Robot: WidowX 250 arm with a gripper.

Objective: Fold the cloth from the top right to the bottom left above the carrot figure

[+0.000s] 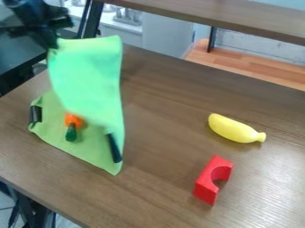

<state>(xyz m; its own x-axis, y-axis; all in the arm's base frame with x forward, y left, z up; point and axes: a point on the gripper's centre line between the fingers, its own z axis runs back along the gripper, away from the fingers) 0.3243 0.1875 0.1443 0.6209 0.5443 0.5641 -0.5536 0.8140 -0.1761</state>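
Bright green, thin fabric cloth (86,73): part raised, part on the brown wood-grain table (161,187). Landmark for positions, as seen in the view: orange toy carrot with a green end (71,133), lying on the cloth's flat part. Raised part stands as a tall panel above and behind the carrot, its surface mostly smooth; top edge dips slightly between two peaked corners, left edge bows inward going down. Colour there is a cooler, mintier green; flat part reads yellower. Flat part spreads around the carrot, narrowing to a pointed corner below it and to the right. Fold not made. Black gripper (52,42), above and to the left of the carrot, is closed on the panel's upper left corner, cloth pinched at the fingertips. Small black piece (35,114) on the cloth's left corner, left of the carrot; slim black rod (114,148) on the cloth, right of the carrot. Yellow toy banana (234,129) well apart, right of the carrot; red arch-shaped block (206,183) farther down, also to its right.
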